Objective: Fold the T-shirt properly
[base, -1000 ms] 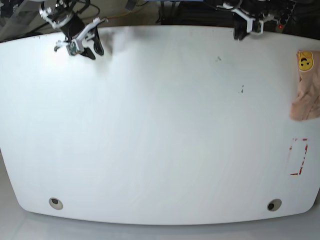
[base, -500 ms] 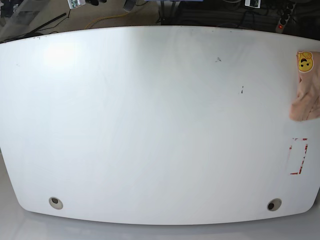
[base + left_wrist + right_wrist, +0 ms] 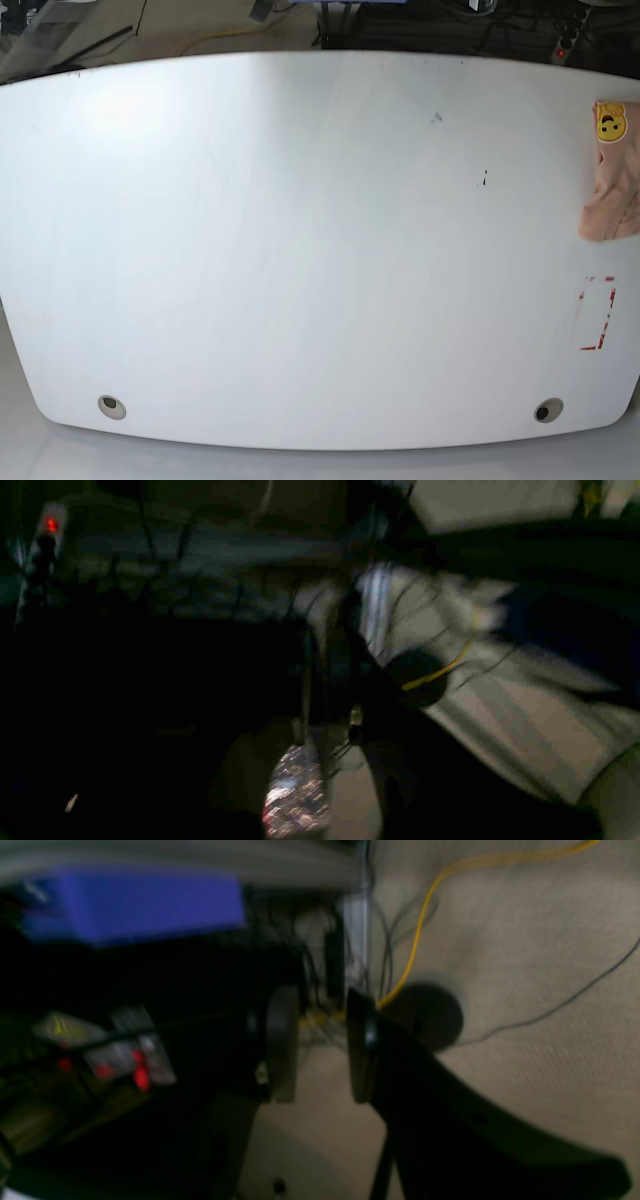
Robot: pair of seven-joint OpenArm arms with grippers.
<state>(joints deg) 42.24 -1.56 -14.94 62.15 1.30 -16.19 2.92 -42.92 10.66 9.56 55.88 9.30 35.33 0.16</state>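
Observation:
The peach T-shirt (image 3: pixel 612 195) lies bunched at the right edge of the white table (image 3: pixel 300 260), cut off by the frame, with its yellow smiley print (image 3: pixel 609 122) facing up. Neither arm shows in the base view. In the right wrist view my right gripper (image 3: pixel 322 1045) hangs over the floor behind the table, its two pads apart with nothing between them. The left wrist view is dark and smeared. There my left gripper (image 3: pixel 332 690) is only a dark shape, fingers close together, holding nothing that I can see.
A red-marked rectangle (image 3: pixel 597 313) sits on the table below the shirt. Two round holes (image 3: pixel 111 406) (image 3: pixel 547 410) are near the front edge. Behind the table are a yellow cable (image 3: pixel 420 915), a blue box (image 3: pixel 135 905) and dark equipment.
Both arms have drawn back over the table's far edge and left the base view. The T-shirt has not moved.

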